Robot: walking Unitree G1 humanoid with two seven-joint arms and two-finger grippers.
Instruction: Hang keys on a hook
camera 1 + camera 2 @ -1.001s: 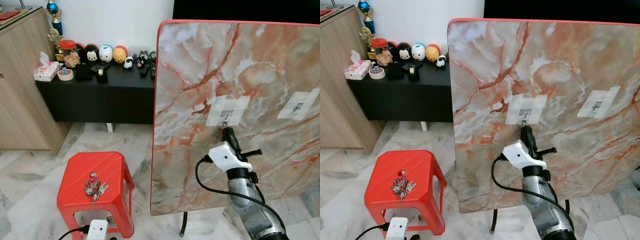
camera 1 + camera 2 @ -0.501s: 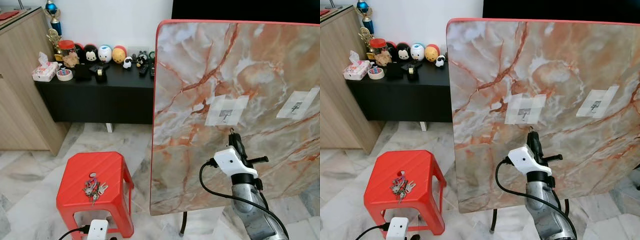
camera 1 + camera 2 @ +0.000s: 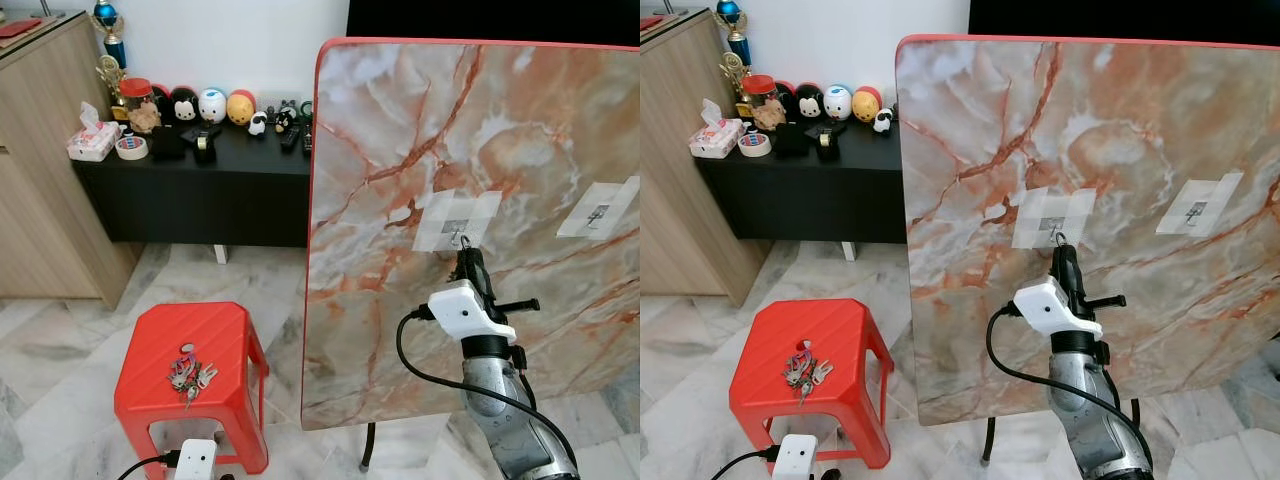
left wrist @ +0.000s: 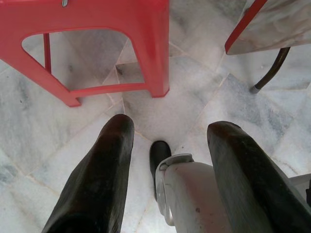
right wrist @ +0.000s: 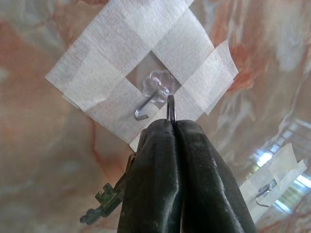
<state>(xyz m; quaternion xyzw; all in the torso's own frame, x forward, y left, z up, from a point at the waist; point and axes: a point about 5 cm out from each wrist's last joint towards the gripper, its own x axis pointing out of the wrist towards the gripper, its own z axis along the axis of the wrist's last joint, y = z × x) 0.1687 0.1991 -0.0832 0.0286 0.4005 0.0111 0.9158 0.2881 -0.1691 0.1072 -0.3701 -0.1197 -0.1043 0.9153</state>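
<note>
The right gripper (image 5: 171,127), pinched on the key ring (image 5: 170,108), was raised again to the hook (image 5: 148,99) at frame centre, unhung.

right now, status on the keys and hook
Right claw shut on key ring, just off the hook, not on yet. Left claw open, idle. More keys on stool.

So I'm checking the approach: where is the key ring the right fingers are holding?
In the right wrist view, the thin metal key ring is pinched by the right gripper, just beside the clear plastic hook taped to the upright marble tabletop.
</note>
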